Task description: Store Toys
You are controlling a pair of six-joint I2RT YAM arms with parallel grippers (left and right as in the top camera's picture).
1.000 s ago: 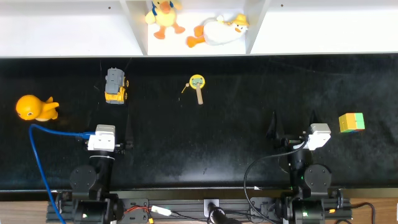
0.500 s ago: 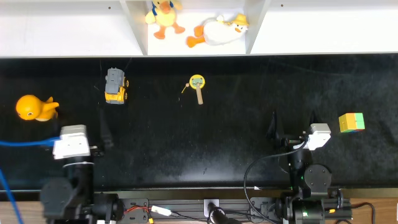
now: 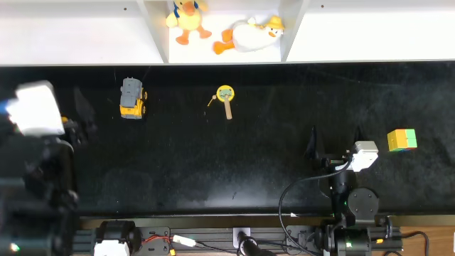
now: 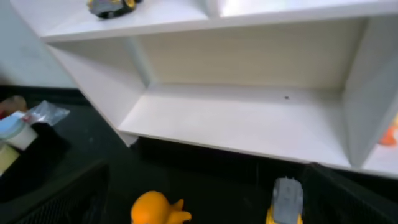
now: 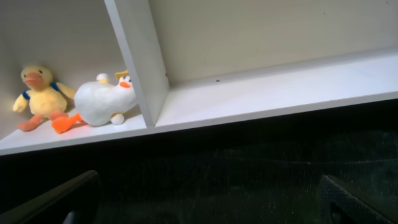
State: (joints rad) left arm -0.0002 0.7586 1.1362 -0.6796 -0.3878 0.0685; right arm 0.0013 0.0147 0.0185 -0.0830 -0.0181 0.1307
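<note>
Black table (image 3: 234, 163) meets white shelf (image 3: 78, 35); left tool (image 3: 79, 114) near left edge.

- Black tabletop (image 3: 234, 163) beneath the left gripper (image 4: 208, 190) and the right gripper (image 3: 334, 139).
- White shelf (image 5: 267, 81) straight ahead of the right gripper, past the tabletop's far edge.
- White divider (image 5: 140, 62) ahead and to its left.
- Open white bay (image 4: 249, 118) ahead of the left gripper, upper board (image 4: 186, 18) above.
- Pale grey surface (image 4: 25, 56) past the shelf's end.
- Soft, even light on the boards.
</note>
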